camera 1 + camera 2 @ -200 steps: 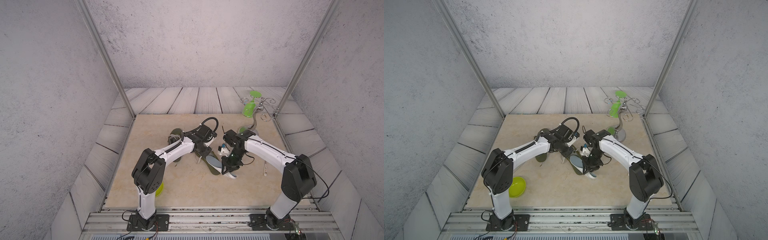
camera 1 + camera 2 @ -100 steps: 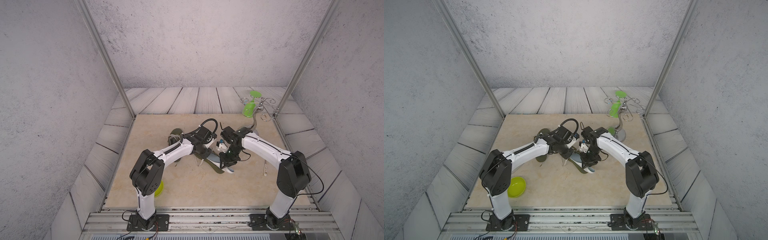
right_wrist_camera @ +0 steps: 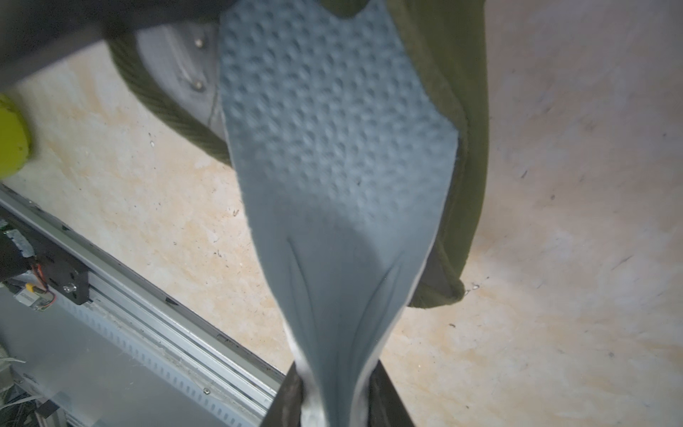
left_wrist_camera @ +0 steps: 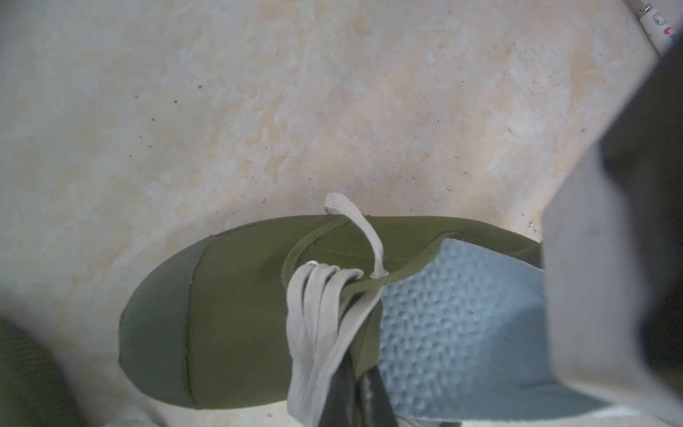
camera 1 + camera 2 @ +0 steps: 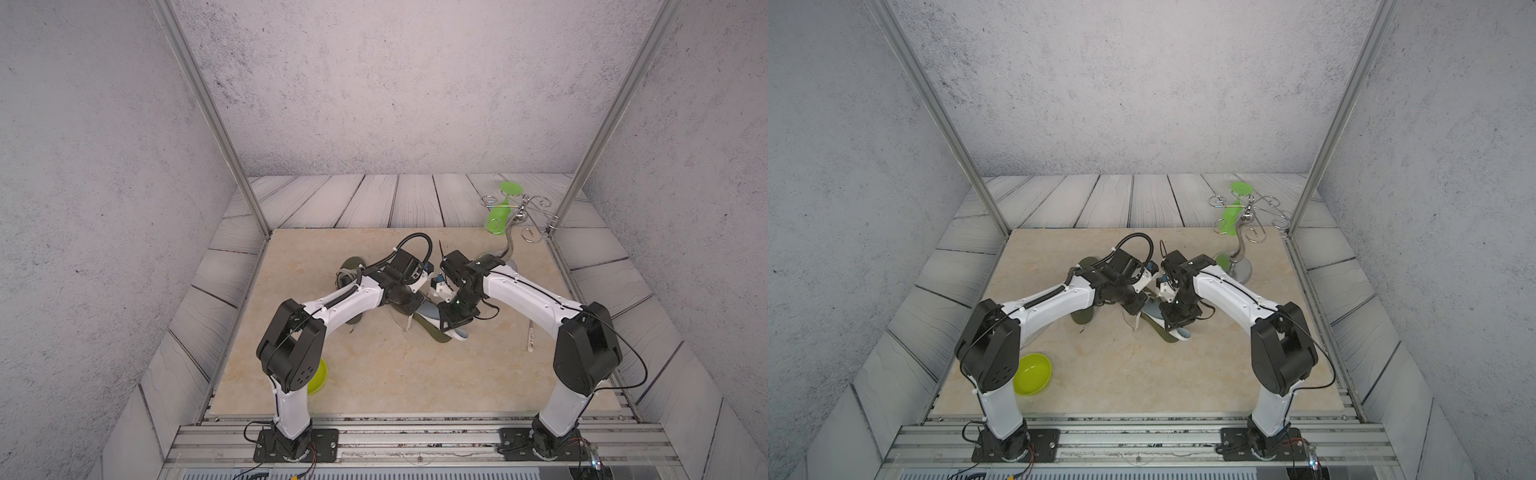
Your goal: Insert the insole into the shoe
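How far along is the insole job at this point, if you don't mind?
Done: the insole is picked up and its front end is tucked into the shoe. In hand: the right jaws pinch its heel end; the left jaws clamp the shoe's lace edge. Left: most of it is outside, so pushing in and seating.
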